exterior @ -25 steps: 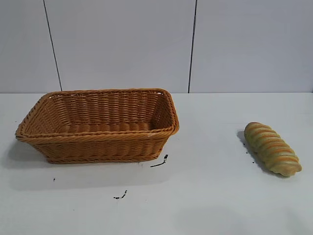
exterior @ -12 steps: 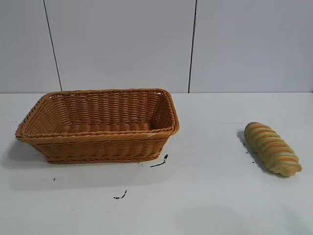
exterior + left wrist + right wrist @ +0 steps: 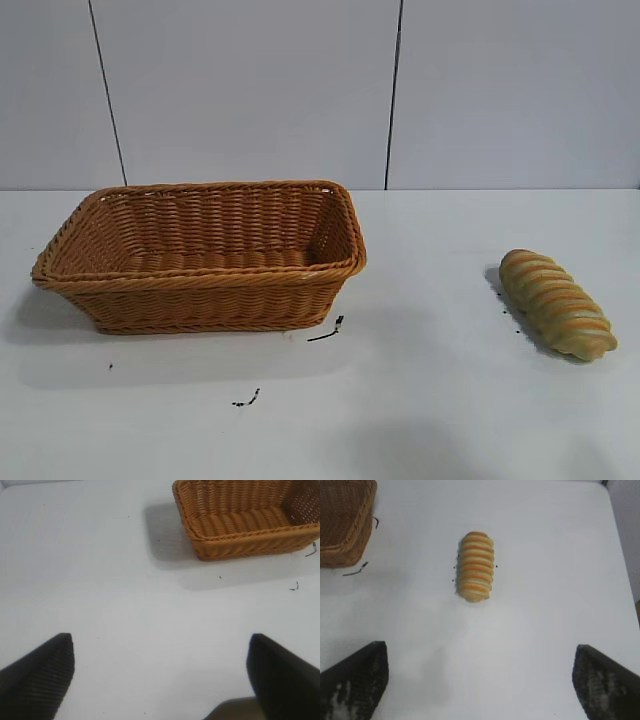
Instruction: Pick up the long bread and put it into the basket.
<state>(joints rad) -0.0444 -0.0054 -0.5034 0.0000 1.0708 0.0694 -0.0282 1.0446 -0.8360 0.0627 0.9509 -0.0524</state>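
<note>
The long bread (image 3: pixel 557 303), a tan-golden loaf with orange-brown stripes, lies on the white table at the right; it also shows in the right wrist view (image 3: pixel 476 566). The orange-brown wicker basket (image 3: pixel 200 285) stands at the left, empty; its near corner shows in the left wrist view (image 3: pixel 240 535) and in the right wrist view (image 3: pixel 345 530). My right gripper (image 3: pixel 480 655) is open and empty, held above the table short of the bread. My left gripper (image 3: pixel 161 645) is open and empty above bare table, well apart from the basket. Neither arm shows in the exterior view.
Small dark marks lie on the table (image 3: pixel 420 400) in front of the basket, one by its right corner (image 3: pixel 328 331) and one nearer the front (image 3: pixel 247 400). A grey panelled wall stands behind the table.
The bread and basket have not moved. A faint shadow has grown on the table at the front, near the middle right.
</note>
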